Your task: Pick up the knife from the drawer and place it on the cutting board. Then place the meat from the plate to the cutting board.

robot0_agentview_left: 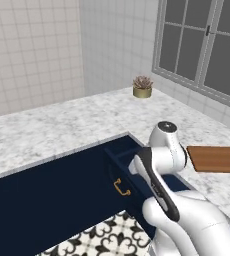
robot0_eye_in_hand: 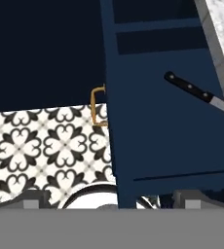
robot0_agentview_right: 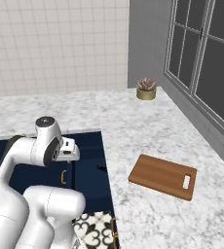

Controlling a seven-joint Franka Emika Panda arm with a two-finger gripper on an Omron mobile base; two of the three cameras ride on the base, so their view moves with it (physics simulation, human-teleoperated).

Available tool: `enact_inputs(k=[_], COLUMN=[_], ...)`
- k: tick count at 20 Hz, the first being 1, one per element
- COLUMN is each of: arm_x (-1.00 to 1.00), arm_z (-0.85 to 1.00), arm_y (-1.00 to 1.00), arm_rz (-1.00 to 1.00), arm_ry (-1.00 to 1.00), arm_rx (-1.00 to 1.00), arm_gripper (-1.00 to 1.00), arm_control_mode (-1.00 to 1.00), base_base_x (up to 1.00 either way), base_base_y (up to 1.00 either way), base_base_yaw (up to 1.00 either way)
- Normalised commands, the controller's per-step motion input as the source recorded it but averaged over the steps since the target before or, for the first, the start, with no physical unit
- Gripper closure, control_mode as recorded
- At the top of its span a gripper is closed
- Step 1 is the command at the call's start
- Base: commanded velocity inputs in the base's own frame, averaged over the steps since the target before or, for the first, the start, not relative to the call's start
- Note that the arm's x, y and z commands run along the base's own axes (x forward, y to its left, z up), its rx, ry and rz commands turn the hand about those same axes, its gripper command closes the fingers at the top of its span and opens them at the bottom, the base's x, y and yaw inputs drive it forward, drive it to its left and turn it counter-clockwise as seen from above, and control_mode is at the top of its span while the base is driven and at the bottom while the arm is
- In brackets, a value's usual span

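Hand view looks down into the open drawer (robot0_eye_in_hand: 167, 126), where the knife (robot0_eye_in_hand: 194, 91) lies against the far wall beside the counter (robot0_agentview_right: 148, 131), handle toward the middle. The cutting board (robot0_agentview_right: 158, 175) waits bare on that counter, a potted plant (robot0_agentview_right: 146, 89) well beyond. Fetching the knife seems the step in hand; next the gripper (robot0_eye_in_hand: 111, 199), grip state unclear, must reach over the drawer front to the handle.

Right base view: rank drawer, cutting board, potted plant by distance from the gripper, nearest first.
1. drawer: open, right under the gripper.
2. cutting board: on the counter, off to the right.
3. potted plant: far back corner, by the window.
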Motion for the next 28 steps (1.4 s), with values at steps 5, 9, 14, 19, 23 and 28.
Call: enact_inputs(k=[5, 9, 14, 19, 23, 28], arm_x=[0.49, 0.45, 0.33, 0.24, 0.23, 0.22], arm_z=[-0.28, -0.24, -0.32, -0.35, -0.39, -0.34], arm_y=[0.0, 0.01, 0.0, 0.03, 0.1, 0.14], arm_rz=[0.0, 0.0, 0.0, 0.0, 0.0, 0.0], arm_ry=[0.02, 0.02, 0.0, 0.01, 0.04, 0.02], arm_rx=[-0.02, 0.0, 0.0, 0.0, 0.0, 0.0], arm_gripper=[-1.0, -1.0, -1.0, -1.0, -1.0, -1.0], arm_control_mode=[-1.0, -1.0, -1.0, -1.0, -1.0, -1.0], base_base_x=[0.0, 0.0, 0.0, 0.0, 0.0, 0.0], base_base_y=[0.0, 0.0, 0.0, 0.0, 0.0, 0.0], base_base_yaw=[0.0, 0.0, 0.0, 0.0, 0.0, 0.0])
